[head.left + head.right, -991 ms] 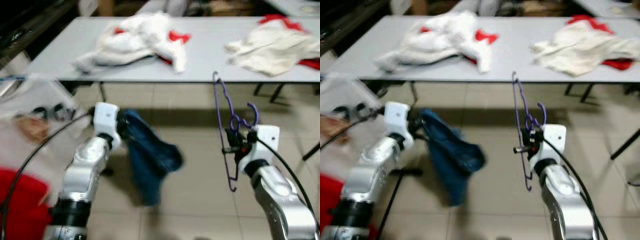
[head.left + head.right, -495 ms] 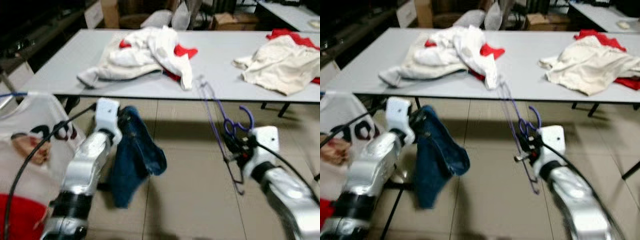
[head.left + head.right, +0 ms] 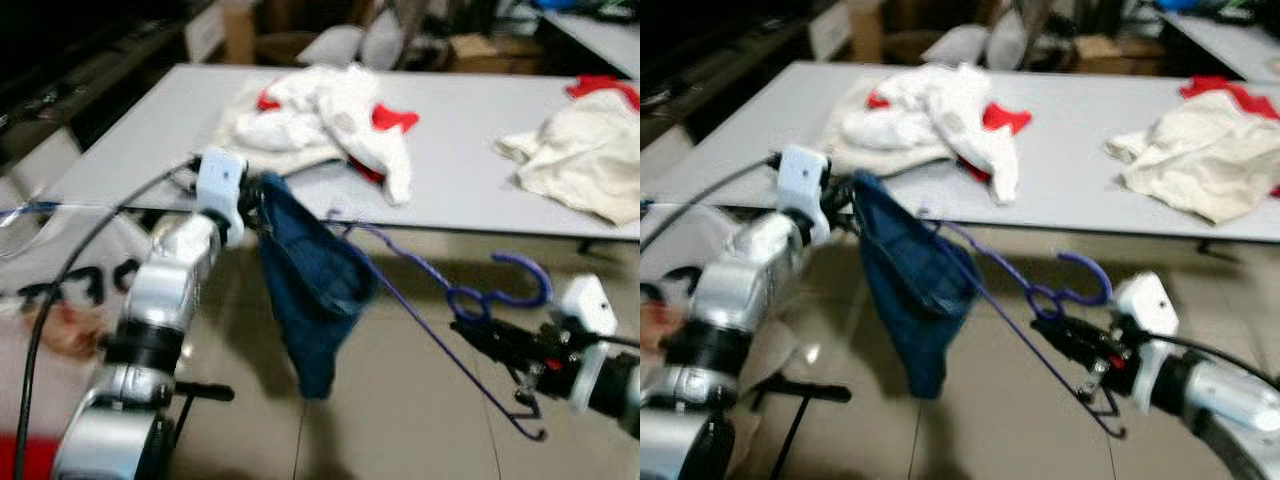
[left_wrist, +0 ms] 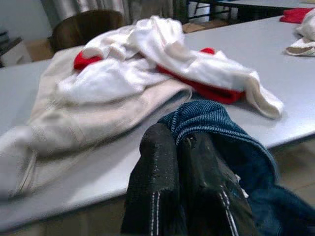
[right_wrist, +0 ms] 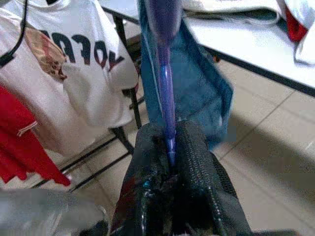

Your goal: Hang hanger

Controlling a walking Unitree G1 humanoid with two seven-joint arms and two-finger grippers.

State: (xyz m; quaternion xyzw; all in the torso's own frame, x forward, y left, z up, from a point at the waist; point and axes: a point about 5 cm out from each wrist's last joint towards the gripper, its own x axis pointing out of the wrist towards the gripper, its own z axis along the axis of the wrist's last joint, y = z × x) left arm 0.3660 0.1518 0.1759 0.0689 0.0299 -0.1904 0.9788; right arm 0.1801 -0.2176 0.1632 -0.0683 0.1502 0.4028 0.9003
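Right tool at 4 o'clock, clamped on purple hanger; hanger tilted, its long wire running toward 10 o'clock, hook at 3 o'clock above the tool. Left tool at 10 o'clock, pinched closed on blue denim garment, which hangs over the floor just before the table edge. Hanger's far end reaches the denim. White-and-red clothing pile on table at 12 o'clock; cream garment at 2 o'clock. Printed white shirt hangs at 9 o'clock.
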